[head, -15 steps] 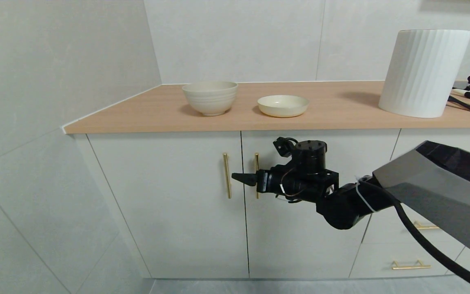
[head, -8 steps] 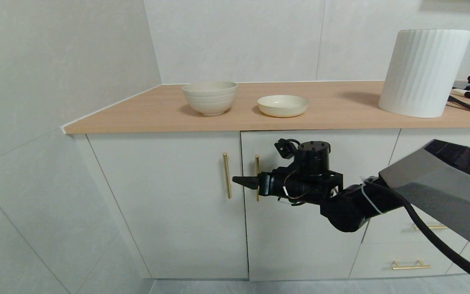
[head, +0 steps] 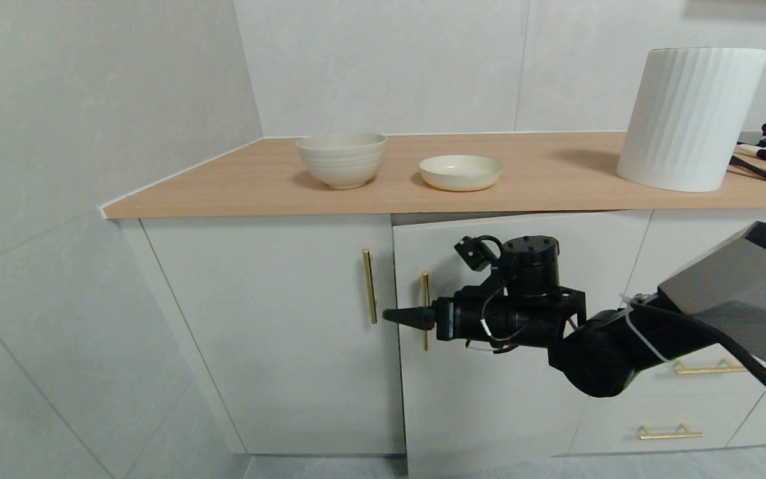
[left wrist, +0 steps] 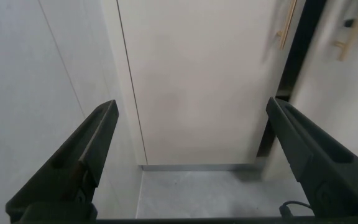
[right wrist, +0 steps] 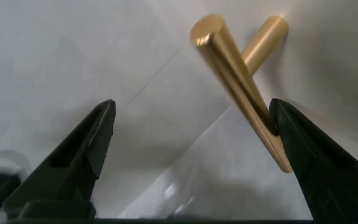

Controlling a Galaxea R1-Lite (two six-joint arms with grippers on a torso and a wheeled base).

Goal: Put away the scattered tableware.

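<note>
right gripper (head: 396, 317) spread wide at gold handle (head: 425, 289) (cabinet door (head: 489, 406) ajar), left gripper (left wrist: 191, 107) wide too

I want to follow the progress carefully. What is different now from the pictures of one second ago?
The right tool, with the gold handle between its fingers, has drawn back and a little lower. The right cabinet door has swung slightly open with it, and a dark gap now shows under the countertop. The bowl, the shallow dish and the left door stayed as they were.
</note>
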